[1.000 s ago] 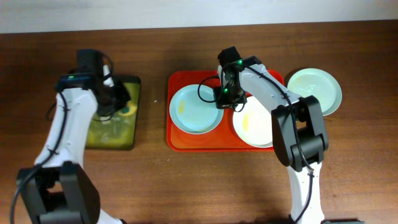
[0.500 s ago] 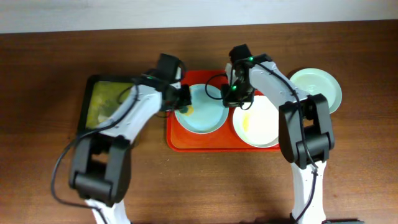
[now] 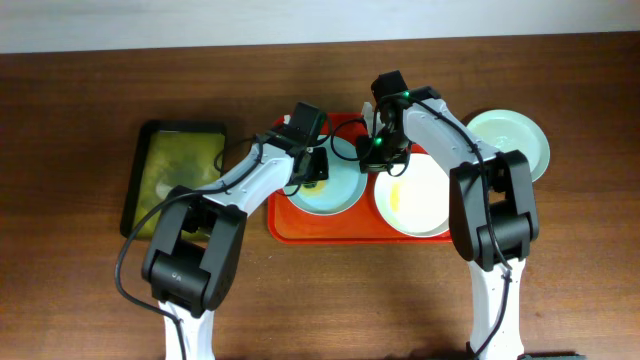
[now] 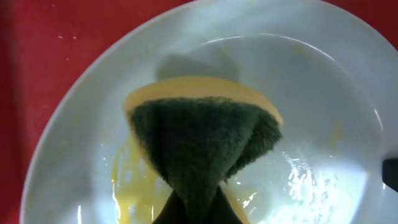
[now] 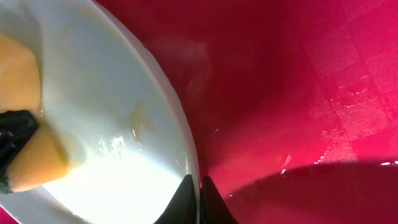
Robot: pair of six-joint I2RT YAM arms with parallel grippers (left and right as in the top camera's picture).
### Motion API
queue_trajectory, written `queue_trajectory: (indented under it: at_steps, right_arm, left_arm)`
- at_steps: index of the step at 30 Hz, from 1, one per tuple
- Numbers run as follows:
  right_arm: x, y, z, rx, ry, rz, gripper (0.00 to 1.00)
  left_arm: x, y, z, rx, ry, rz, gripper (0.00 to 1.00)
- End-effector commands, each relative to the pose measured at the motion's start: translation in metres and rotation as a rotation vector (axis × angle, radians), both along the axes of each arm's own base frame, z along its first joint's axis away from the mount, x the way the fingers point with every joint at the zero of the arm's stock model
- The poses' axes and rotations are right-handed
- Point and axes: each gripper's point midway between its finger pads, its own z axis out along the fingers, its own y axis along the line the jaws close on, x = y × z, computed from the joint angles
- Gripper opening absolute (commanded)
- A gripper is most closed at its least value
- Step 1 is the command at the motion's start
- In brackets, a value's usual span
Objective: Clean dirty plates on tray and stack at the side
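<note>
The red tray (image 3: 281, 222) holds a pale mint-blue plate (image 3: 335, 190) on the left and a creamy white plate (image 3: 420, 200) with a yellow smear on the right. A second mint plate (image 3: 515, 140) lies on the table right of the tray. My left gripper (image 3: 316, 168) is shut on a yellow and green sponge (image 4: 202, 134), pressed onto the left plate (image 4: 323, 93), which has yellow smears. My right gripper (image 3: 372, 150) is shut on that plate's right rim (image 5: 180, 130); the tray (image 5: 298, 81) shows beside it.
A black tray (image 3: 180, 175) with yellow-green liquid stands on the brown table at the left. The table's back edge meets a white wall.
My left arm has moved right from the black tray, bringing the sponge onto the left plate. My right gripper has stayed on the plate's rim.
</note>
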Motion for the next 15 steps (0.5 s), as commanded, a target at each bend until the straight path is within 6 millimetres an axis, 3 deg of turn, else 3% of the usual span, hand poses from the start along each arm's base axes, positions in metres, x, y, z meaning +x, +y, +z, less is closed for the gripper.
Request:
queue_trajectory:
  at_steps: [1,4,6,8,11,15]
  right_arm:
    - [-0.005,0.002,-0.005,0.008,0.019,0.018,0.04]
    - [-0.005,0.003,-0.005,0.009,0.017,0.018,0.04]
    - [-0.005,0.003,-0.005,0.009,0.015,0.018,0.04]
    - [-0.004,0.003,-0.005,0.009,0.014,0.018,0.04]
    - [-0.004,0.003,-0.005,0.011,0.011,0.018,0.04]
    - [-0.004,0.004,-0.005,0.014,0.011,0.018,0.04]
  left_arm:
    - [-0.004,0.045,-0.028,0.245,0.019,0.074,0.00]
    - [0.000,0.064,-0.011,0.338,-0.014,0.105,0.00]
    - [0.015,0.065,0.026,0.322,-0.072,0.130,0.00]
    - [0.020,0.051,0.039,0.247,-0.084,0.116,0.00]
    - [0.020,0.002,0.047,-0.010,-0.050,0.036,0.00]
    - [0.017,-0.013,0.035,-0.099,-0.013,0.103,0.00]
